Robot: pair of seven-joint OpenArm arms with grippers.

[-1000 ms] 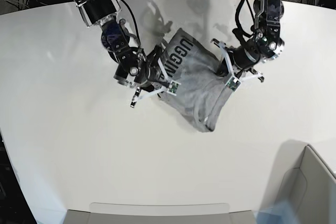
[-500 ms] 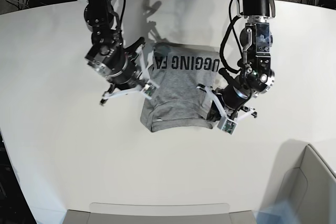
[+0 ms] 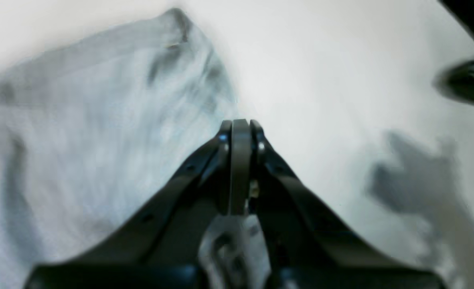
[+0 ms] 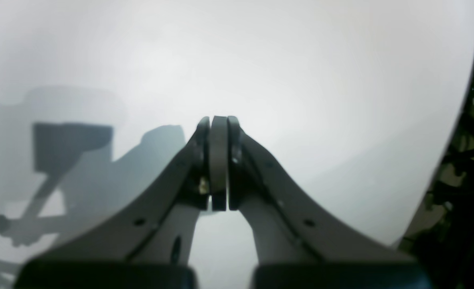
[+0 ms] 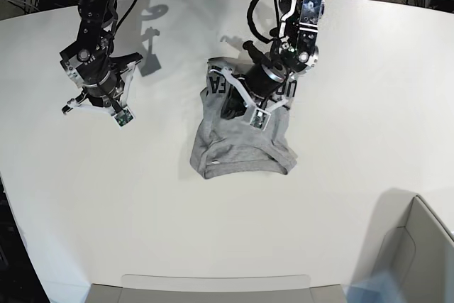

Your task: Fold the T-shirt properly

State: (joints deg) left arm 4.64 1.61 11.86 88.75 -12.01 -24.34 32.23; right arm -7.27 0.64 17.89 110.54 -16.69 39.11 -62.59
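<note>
The T-shirt lies near the middle of the white table, gathered into a compact, roughly folded bundle with black block lettering showing along its far edge and a rolled hem at its near edge. Its long axis runs from the far side of the table toward the near side, lettered end away from the camera, and the bundle flares slightly wider at the near hem. Being thin grey cotton, it should be light, limp and easily wrinkled; it will likely drag and bunch if pushed, so the best holds are probably pinches on the doubled corners or along the thick hem, where several layers stack. The left end effector hovers over the lettered end with its jaws pressed together; in the left wrist view nothing is visibly caught at the tips, and the cloth spreads to one side of them. The right end effector sits well apart, over bare table, jaws likewise closed and empty.
</note>
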